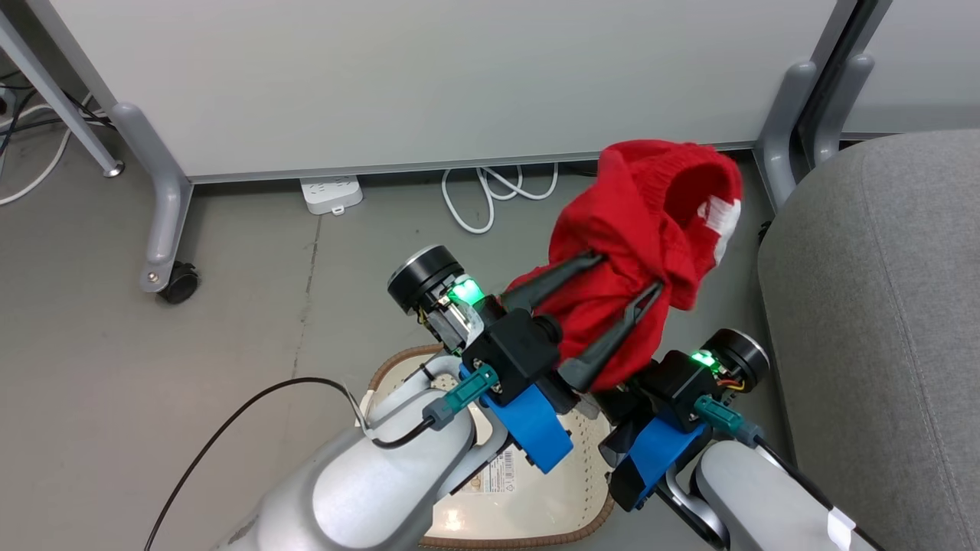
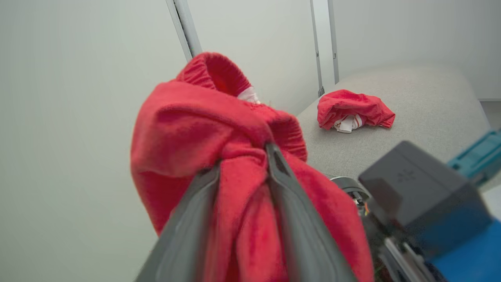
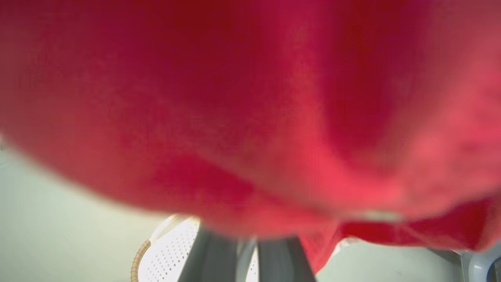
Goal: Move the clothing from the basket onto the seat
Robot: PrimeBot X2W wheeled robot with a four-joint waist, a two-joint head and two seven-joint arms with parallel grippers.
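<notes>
- My left tool [image 1: 629,272] has its two long dark fingers partly apart in a narrow V. A bright red garment [image 1: 651,207] of soft knit cloth, with a ribbed gathered hem and a white patch, is bunched between them and flops over their tips. I cannot tell whether they pinch it or merely carry it.
- My right tool [image 3: 246,244] is closed, with its fingers side by side. Their tips run up under blurred red cloth, so I cannot tell whether any fabric is caught.
- The bright red garment hangs in the air, lifted clear of the basket. It is near the seat's edge on my left of it, not resting on it.
- The oval cream-white plastic basket [image 1: 570,467] stands on the floor under my forearms, just beside the seat. It has finely perforated walls and bottom, a brown woven-look rim and a barcode label inside.
- The large grey fabric seat cushion [image 1: 880,306] has a coarse weave, a rounded corner and a stitched seam.
- A second red garment [image 2: 354,111], crumpled with white trim showing, lies on the seat well back from its edge.
- The smooth grey floor [image 1: 230,321] has a thin crack line running across it.
- A white power strip [image 1: 331,193] and a looped white cable [image 1: 498,199] lie at the foot of a pale partition panel [image 1: 459,76].
- The panel stands on grey metal legs [image 1: 157,191], one with a black caster [image 1: 178,283].
</notes>
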